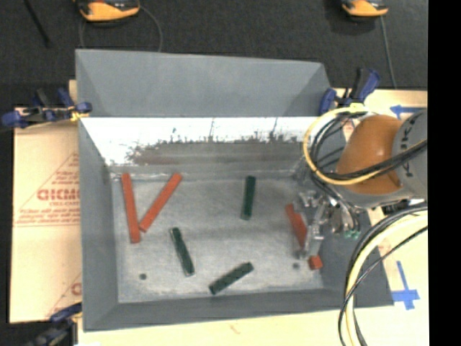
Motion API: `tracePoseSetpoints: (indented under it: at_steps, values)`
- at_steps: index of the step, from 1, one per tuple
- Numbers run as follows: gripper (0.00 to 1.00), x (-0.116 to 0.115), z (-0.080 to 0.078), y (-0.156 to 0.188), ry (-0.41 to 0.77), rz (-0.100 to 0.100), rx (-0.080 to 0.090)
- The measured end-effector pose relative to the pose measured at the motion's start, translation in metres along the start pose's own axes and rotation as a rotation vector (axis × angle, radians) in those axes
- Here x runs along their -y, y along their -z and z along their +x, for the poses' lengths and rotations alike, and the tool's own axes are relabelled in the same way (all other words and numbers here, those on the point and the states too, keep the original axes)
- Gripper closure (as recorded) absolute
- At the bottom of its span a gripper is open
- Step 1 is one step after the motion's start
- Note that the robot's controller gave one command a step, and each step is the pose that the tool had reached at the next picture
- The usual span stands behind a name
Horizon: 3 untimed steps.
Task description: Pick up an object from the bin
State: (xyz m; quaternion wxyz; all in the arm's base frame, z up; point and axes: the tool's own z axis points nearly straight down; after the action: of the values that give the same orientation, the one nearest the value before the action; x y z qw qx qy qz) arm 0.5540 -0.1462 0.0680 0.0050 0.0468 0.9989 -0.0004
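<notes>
Down in the right end of the bin (94, 215) with the gripper (314, 231), grip impossible to tell, a red stick (294, 224) just beside it towards bin centre, apparently lying near-to-far.

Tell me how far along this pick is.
Nothing looks lifted yet: the orange sticks at left and three green sticks lie flat in the bin. The gripper is low by its right wall, beside a red stick. Grasp and lift remain.

Stick pair (130, 209) lies left in bin (209, 92); trio (248, 197) centre; lone stick (293, 220) right.
</notes>
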Motion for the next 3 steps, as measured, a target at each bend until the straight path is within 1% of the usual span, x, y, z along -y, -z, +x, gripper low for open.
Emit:
tracePoseSetpoints:
  at_steps: [1,2,3]
  values:
    - [0.00,0.015,0.001,0.034,-0.145,0.001,-0.003]
    - [0.00,0.015,-0.003,0.054,-0.477,0.002,-0.003]
    - [0.00,0.004,-0.009,0.004,-0.531,-0.015,-0.006]
